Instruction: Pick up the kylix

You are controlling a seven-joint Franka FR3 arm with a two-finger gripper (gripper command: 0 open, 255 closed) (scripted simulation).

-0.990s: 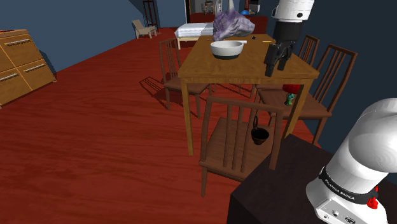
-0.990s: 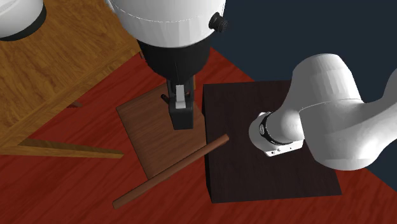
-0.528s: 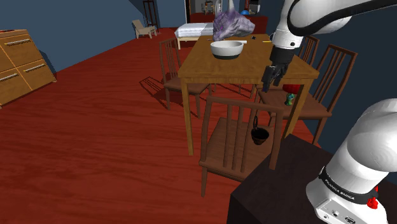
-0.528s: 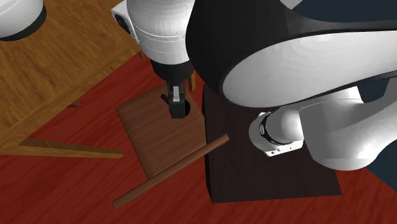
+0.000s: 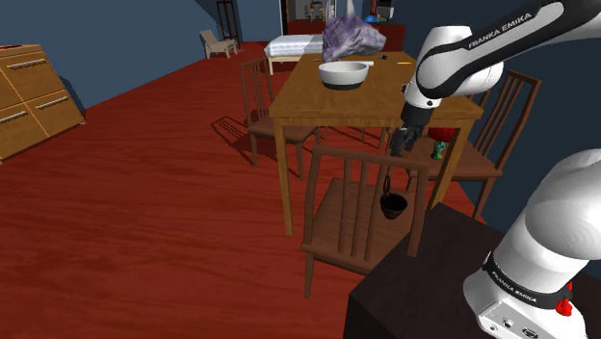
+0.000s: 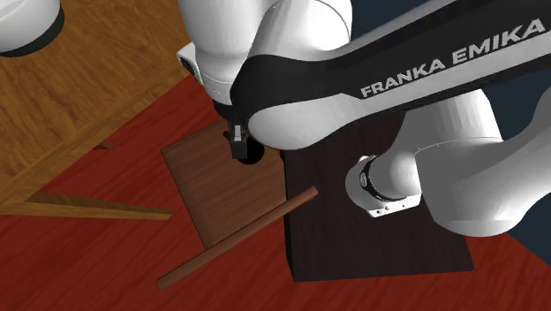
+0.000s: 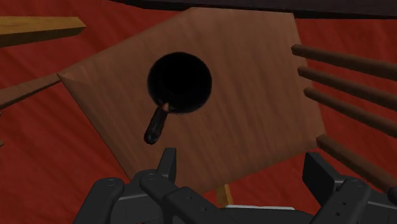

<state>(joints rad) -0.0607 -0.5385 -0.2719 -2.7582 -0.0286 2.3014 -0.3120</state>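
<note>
Kylix: black, shallow cup with one stubby handle. It sits upright on the brown seat of the near chair, toward the seat's side nearest the stand.

Shoulder view, left to right:
- Wooden dresser at the far left edge, on the red floor.
- Second chair just beside the worktop's left side.
- Worktop: wooden, four legs. It carries a white bowl, with a crumpled purple object behind the bowl.
- Bed well beyond the worktop.
- White arm reaches in from the right, and the jaws hang by the worktop's near right corner. They are above the kylix and apart from it.
- Dark stand at lower right.

Wrist view: the kylix shows as a black round opening on the seat, its handle pointing back toward one of the two black fingers. The jaws stand apart with nothing clasped between them. Chair spindles run off the seat's edge on the side of the other finger.

Second exterior view: the seat lies between the worktop on the left and the stand on the right. The jaws point down over the seat, with the kylix between them and the stand.
</note>
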